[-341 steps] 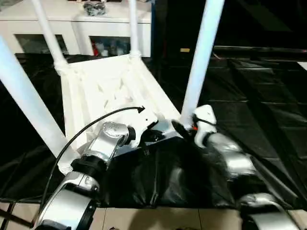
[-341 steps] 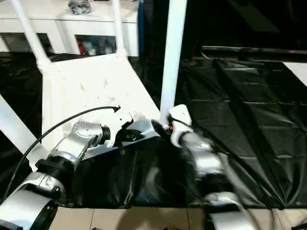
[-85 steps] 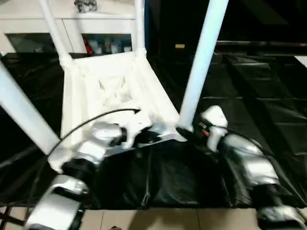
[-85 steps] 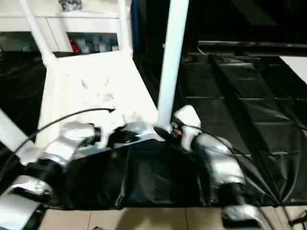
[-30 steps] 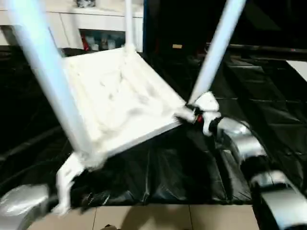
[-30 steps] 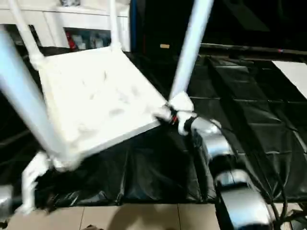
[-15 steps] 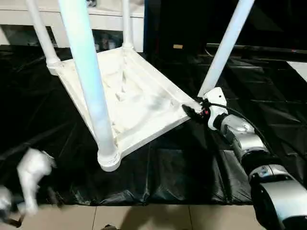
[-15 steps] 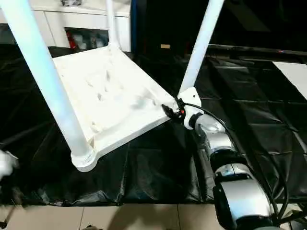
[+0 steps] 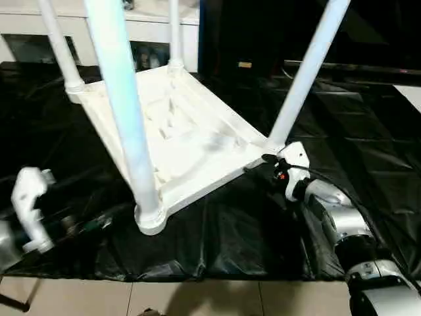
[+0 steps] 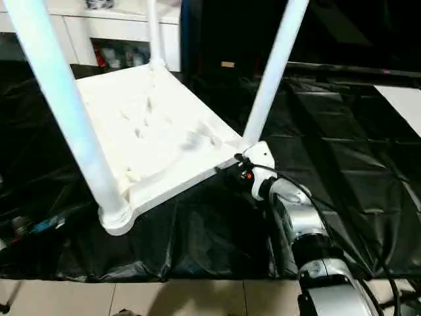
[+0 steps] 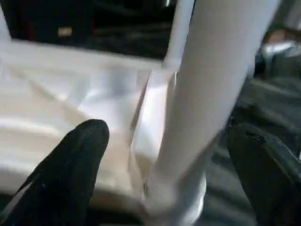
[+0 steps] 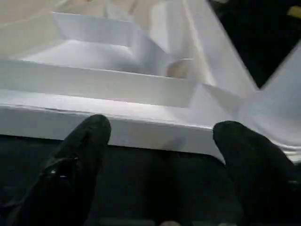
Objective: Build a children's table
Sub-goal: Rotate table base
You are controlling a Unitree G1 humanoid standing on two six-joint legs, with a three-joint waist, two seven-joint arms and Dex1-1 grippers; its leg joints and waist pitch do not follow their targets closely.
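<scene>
Left eye view: the black sheet covers a work table, and on it lies the children's table, upside down, with its ribbed tabletop facing up and four white legs rising from its corner sockets. The near leg stands at the tabletop's closest corner, a second leg at its right corner, and two more legs at the far corners. Behind the tabletop stands a white cabinet with glass doors. The right gripper sits just beside the tabletop's right corner, at the foot of the second leg; in the right wrist view its two black fingers are spread apart before the tabletop's edge, holding nothing. The left gripper is off to the left of the tabletop; the left wrist view shows its fingers spread wide either side of the near leg, not touching it.
</scene>
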